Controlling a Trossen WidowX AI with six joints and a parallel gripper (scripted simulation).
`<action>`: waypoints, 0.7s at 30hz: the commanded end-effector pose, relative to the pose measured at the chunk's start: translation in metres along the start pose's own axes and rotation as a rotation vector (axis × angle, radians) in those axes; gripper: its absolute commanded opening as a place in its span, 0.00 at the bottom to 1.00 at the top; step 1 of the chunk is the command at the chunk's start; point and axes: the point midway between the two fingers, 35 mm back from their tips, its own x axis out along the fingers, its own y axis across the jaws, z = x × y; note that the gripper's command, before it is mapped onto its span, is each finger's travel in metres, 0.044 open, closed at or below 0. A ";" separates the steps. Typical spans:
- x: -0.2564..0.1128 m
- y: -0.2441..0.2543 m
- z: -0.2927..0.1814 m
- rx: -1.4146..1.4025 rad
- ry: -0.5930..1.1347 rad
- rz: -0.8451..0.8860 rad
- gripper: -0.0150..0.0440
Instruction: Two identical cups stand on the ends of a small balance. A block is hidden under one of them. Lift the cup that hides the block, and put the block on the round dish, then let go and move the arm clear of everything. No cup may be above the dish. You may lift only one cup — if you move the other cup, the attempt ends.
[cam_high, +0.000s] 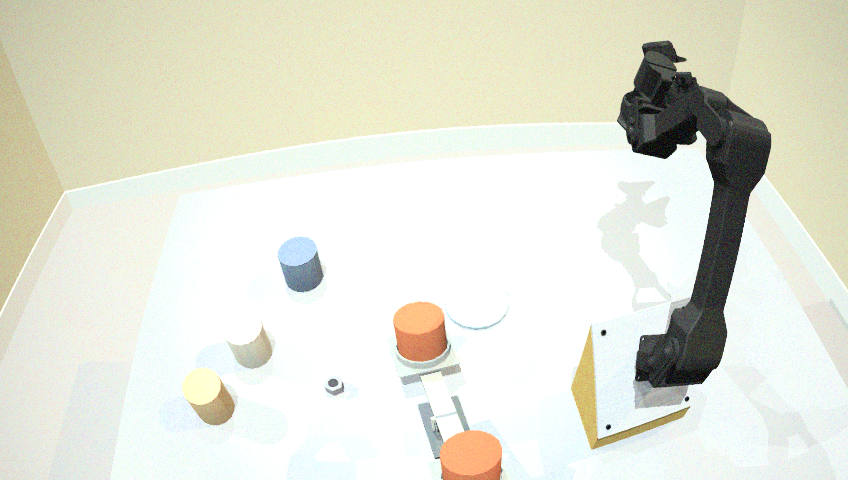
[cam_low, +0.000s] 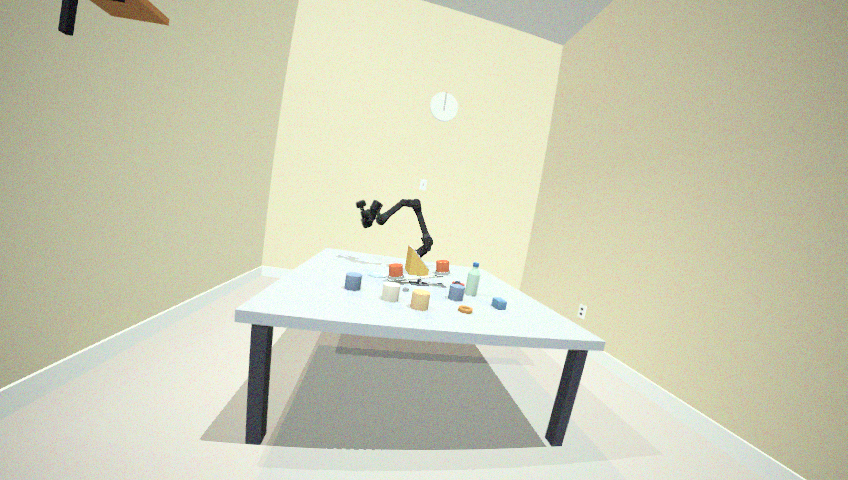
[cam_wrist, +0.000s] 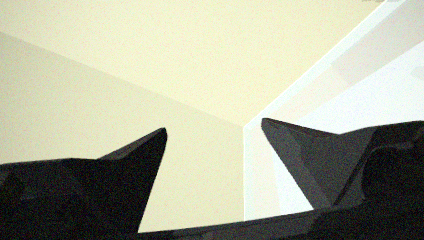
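An orange cup (cam_high: 420, 333) (cam_low: 395, 270) stands upside down on the balance's far end in the top view, beside the pale round dish (cam_high: 477, 310) (cam_low: 376, 275). The identical second cup (cam_high: 471, 460) (cam_low: 442, 266) stands on the near end, cut by the frame edge in the top view. The balance beam (cam_high: 437, 392) looks tilted in the exterior view, lower at the end beside the dish. No block shows under either cup. No cup is above the dish. My gripper (cam_high: 629, 126) (cam_low: 366, 220) (cam_wrist: 214, 127) is open and empty, high above the table and away from both cups.
A wedge (cam_high: 630, 368) (cam_low: 414, 262) stands by the arm's base. Blue (cam_high: 301, 267), white (cam_high: 249, 346) and yellow (cam_high: 209, 398) cylinders and a nut (cam_high: 333, 385) stand left of the balance. A bottle (cam_low: 472, 282), another blue cylinder (cam_low: 456, 292), ring (cam_low: 465, 309) and blue box (cam_low: 499, 303) show too.
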 end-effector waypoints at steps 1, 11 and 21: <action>-0.008 0.011 -0.008 -0.109 0.070 0.043 1.00; -0.033 0.031 -0.029 -0.388 0.243 0.154 1.00; -0.065 0.044 -0.048 -0.658 0.412 0.287 1.00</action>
